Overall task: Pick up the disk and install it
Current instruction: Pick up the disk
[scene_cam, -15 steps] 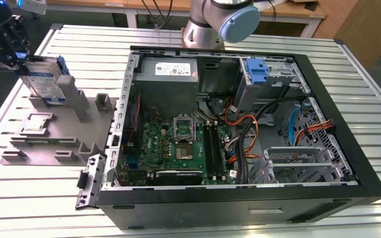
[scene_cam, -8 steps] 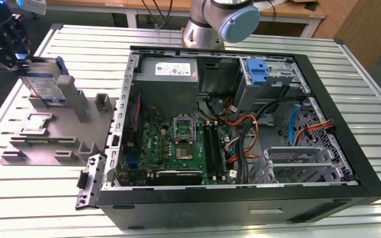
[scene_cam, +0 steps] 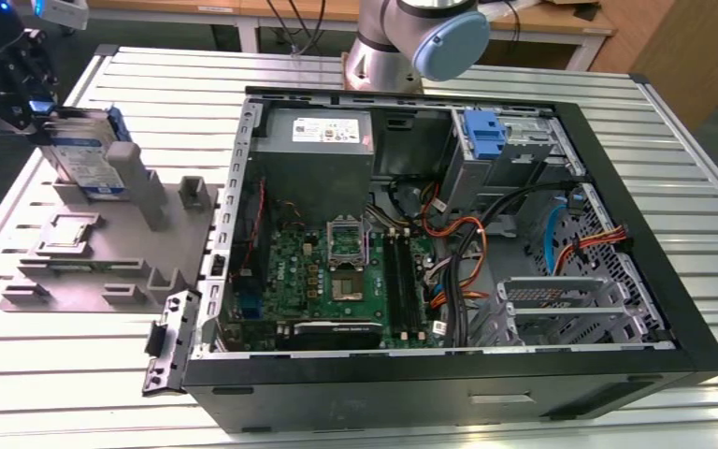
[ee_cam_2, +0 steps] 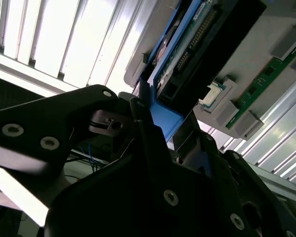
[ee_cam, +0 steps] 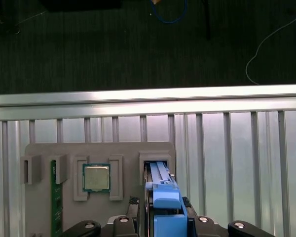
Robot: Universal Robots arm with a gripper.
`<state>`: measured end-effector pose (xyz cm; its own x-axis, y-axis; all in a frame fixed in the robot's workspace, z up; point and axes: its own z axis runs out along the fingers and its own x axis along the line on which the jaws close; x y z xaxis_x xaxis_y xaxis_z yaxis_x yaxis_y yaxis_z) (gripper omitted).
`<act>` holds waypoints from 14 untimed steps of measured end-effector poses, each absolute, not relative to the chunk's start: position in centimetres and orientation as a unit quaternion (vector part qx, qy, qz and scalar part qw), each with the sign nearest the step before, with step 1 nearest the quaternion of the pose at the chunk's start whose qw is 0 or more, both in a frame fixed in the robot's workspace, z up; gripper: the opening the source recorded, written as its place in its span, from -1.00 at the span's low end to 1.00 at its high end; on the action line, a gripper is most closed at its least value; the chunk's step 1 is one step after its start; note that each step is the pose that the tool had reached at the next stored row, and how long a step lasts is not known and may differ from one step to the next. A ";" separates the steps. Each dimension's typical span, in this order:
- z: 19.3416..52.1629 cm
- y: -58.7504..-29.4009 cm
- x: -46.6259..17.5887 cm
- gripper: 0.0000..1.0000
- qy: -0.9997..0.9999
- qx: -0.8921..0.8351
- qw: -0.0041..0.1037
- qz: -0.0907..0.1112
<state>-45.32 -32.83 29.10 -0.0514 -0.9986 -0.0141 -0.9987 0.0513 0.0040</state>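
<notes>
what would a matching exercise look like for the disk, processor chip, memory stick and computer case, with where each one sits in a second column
Things
1. disk
2. processor chip
3. memory stick
4. computer case

Places
A. lying flat in a square recess of the grey fixture
B. open on the table, toward the exterior view's right
C. standing upright in a fixture slot, with the tool at its top
D. set on edge in a narrow fixture slot

Pairs: 1-C, 2-A, 3-D, 4-B
</notes>
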 end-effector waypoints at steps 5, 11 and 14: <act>29.1 -32.8 -45.3 -0.27 0.725 -0.689 0.004 0.006; 29.1 -32.8 -45.3 -0.27 0.725 -0.689 0.004 0.006; 29.0 -32.8 -45.3 -0.27 0.725 -0.689 0.004 0.006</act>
<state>-45.32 -32.83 29.05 -0.0514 -0.9986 -0.0140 -0.9987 0.0513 0.0041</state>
